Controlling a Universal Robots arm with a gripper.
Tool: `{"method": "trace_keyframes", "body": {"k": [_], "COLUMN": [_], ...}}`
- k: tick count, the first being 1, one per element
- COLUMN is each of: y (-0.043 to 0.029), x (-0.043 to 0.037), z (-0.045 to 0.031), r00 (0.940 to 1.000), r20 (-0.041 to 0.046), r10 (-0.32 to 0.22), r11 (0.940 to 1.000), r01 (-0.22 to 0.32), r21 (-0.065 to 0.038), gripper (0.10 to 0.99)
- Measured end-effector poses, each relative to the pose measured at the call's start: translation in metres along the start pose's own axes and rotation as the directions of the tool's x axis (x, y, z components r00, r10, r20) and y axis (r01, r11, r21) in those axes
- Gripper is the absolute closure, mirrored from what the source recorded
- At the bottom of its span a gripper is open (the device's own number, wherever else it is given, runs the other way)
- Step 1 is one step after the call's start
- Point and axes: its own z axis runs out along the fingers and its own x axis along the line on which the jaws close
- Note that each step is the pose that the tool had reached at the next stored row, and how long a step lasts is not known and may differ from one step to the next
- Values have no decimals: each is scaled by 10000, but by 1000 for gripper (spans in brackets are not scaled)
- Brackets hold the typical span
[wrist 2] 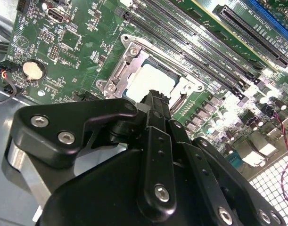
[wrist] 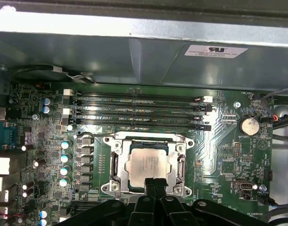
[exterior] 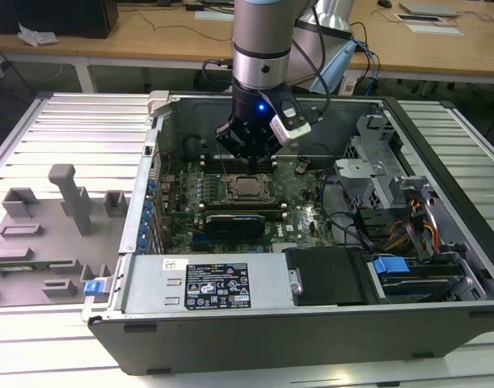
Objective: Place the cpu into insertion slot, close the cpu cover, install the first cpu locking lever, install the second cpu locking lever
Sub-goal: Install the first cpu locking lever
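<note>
The cpu, a pale silvery square chip, sits in the insertion slot on the green board, and both wrist views show it. The cpu cover, a silvery frame with a large window, lies flat around the chip. My gripper hangs just over the socket's edge, its two black fingers pressed together with nothing between them. The fingertips overlap the chip's edge. In the exterior view the gripper reaches down into the open computer case right above the socket.
Long black memory slots run beside the socket, with a coin battery nearby. The metal case walls ring the board. A power supply and a drive bay with a blue tab sit at the front. Grey fixtures stand outside on the exterior view's left.
</note>
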Motion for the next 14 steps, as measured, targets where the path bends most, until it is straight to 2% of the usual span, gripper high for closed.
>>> {"method": "trace_keyframes", "body": {"k": [2, 4, 14], "y": [1, 3, 10], "x": [14, 74, 257], "z": [0, -1, -4], "r00": [10000, 10000, 10000], "r20": [0, 1, 1], "r10": [1, 0, 1], "r11": [10000, 10000, 10000], "r01": [-1, 0, -1], "r21": [-1, 0, 0], "gripper": [980, 980, 980]}}
